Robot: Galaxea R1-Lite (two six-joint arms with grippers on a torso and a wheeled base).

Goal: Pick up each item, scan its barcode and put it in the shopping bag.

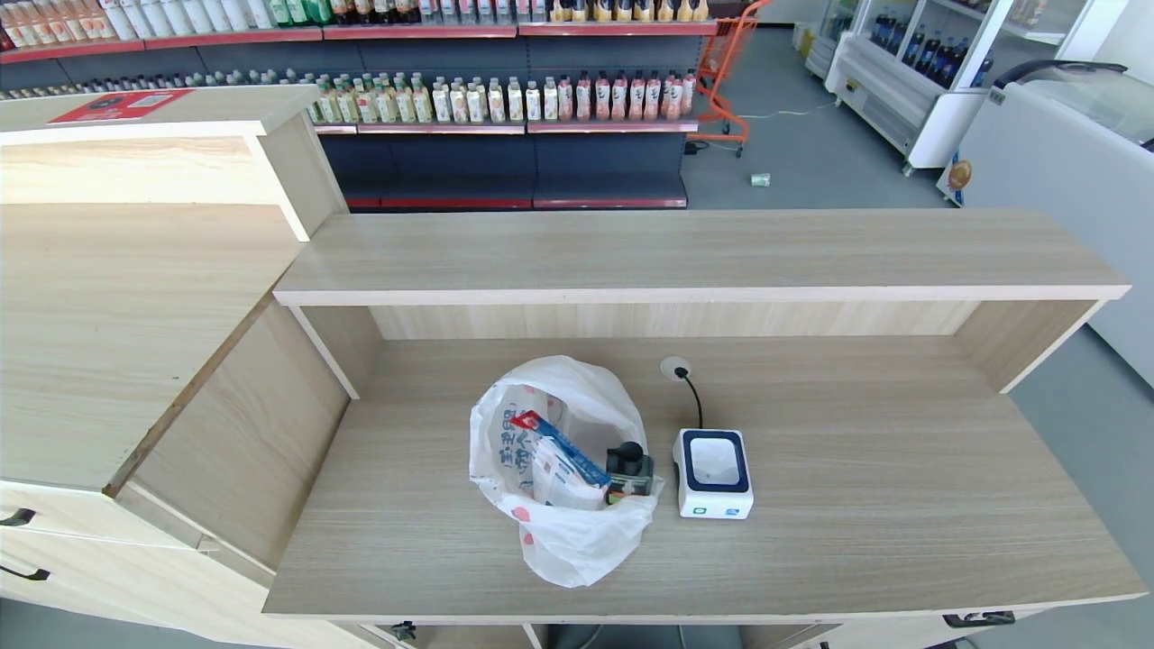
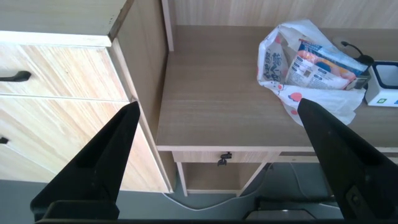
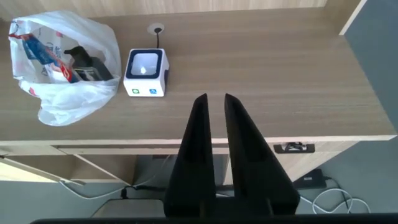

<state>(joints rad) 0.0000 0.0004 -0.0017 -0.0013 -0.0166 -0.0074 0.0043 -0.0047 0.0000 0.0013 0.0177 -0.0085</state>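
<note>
A white plastic shopping bag (image 1: 577, 545) lies open on the wooden counter, left of the white barcode scanner (image 1: 712, 470). Inside the bag are a white packet with a blue and red edge (image 1: 563, 469) and a dark bottle (image 1: 629, 469). My left gripper (image 2: 217, 104) hangs open higher than the counter's front left corner, well away from the bag (image 2: 323, 99) and the scanner (image 2: 382, 84). My right gripper (image 3: 215, 98) is shut with nothing in it, held in front of the counter's front edge. From there the scanner (image 3: 146, 71) and the bag (image 3: 68, 99) lie further back and to one side.
A raised ledge (image 1: 694, 257) runs along the back of the counter (image 1: 902, 505). A taller cabinet (image 1: 117, 315) with drawer handles (image 2: 15, 76) closes off the left side. The scanner's cable runs to a grommet (image 1: 674, 367). Store shelves and freezers stand beyond.
</note>
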